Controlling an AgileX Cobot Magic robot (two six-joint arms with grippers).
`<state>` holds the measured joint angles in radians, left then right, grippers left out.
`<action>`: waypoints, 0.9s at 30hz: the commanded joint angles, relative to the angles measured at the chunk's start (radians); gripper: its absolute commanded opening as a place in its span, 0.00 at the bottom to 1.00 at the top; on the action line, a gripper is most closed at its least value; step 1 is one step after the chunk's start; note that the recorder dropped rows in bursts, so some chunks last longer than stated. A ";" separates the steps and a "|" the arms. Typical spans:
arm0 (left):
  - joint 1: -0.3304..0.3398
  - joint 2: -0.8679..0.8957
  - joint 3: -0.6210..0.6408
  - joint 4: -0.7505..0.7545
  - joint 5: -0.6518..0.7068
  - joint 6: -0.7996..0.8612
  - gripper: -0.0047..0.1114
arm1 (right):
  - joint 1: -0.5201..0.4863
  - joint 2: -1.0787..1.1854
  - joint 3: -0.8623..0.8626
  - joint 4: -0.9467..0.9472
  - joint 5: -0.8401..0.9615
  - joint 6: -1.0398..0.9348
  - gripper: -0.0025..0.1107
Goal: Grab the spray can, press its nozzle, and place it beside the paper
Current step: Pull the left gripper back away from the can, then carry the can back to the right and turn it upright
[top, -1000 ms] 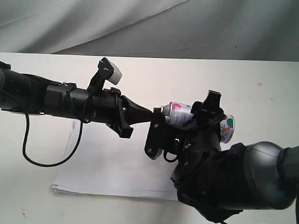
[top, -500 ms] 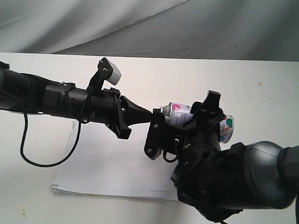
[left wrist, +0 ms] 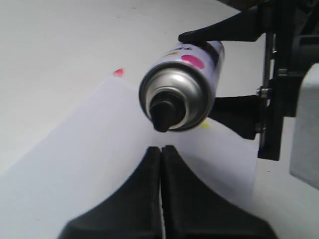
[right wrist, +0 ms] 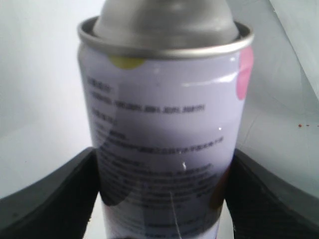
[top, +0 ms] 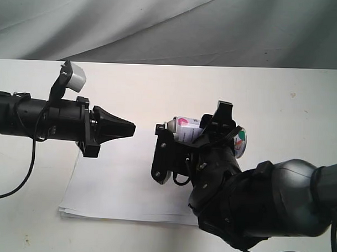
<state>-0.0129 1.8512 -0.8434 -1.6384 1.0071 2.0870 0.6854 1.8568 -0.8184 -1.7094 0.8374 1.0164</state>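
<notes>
My right gripper (top: 189, 130) is shut on the spray can (top: 185, 126) and holds it on its side above the paper (top: 116, 185). In the right wrist view the can's white label (right wrist: 164, 124) fills the space between the two black fingers (right wrist: 45, 199). The black nozzle (left wrist: 162, 112) points toward my left gripper (top: 132, 126), which is shut with nothing in it. Its tip (left wrist: 161, 148) sits a short gap away from the nozzle, not touching. The paper (left wrist: 75, 164) lies flat below, with a pink stain (left wrist: 118, 72) at a corner.
The white table (top: 269, 91) extends behind and to both sides. A grey cloth backdrop (top: 172, 26) hangs at the rear. A black cable (top: 23, 176) loops from the left arm over the table. The bulky right arm (top: 265, 201) covers the paper's right end.
My left gripper has pulled back to the left, away from the nozzle it was touching. The right gripper and can have shifted slightly left.
</notes>
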 commanded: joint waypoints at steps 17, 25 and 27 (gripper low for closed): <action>0.054 -0.023 0.044 -0.007 0.207 0.006 0.04 | -0.002 -0.281 -0.009 0.011 0.037 0.230 0.02; 0.114 -0.092 0.104 0.000 0.207 0.006 0.04 | -0.148 -0.533 -0.009 0.004 -0.282 0.469 0.02; 0.114 -0.101 0.111 0.004 0.207 0.006 0.04 | -0.215 -0.577 -0.009 0.004 -0.372 0.533 0.02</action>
<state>0.0980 1.7739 -0.7460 -1.6338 1.1933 2.0870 0.5425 1.3397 -0.8184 -1.6778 0.5540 1.4576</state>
